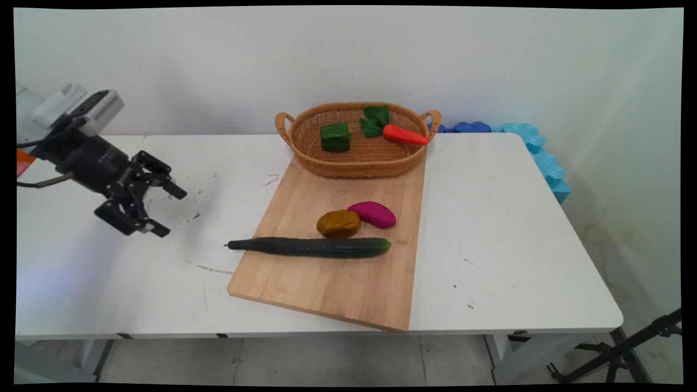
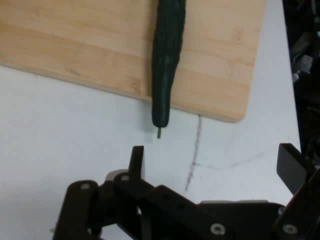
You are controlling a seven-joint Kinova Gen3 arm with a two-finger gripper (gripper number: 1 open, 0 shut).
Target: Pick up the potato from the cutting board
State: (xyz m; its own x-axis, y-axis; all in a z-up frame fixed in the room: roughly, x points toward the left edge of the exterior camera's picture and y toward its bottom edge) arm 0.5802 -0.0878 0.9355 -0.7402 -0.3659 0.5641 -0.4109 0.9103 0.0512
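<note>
Black gripper on your left, fingers spread wide, holding nothing, above bare white table, nearest thing the cucumber, stem end overhanging the wooden board's left edge, brown and magenta lumps behind it, basket at the board's far end.

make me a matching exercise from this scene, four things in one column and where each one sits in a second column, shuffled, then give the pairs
Things:
1. cucumber
2. carrot
3. claw
4. brown potato

Places:
A. inside the wicker basket, at its right end
B. above the bare table, left of the cutting board
C. lying across the board, stem end poking off its left edge
D. on the board, touching the magenta sweet potato

Pairs: 1-C, 2-A, 3-B, 4-D
</note>
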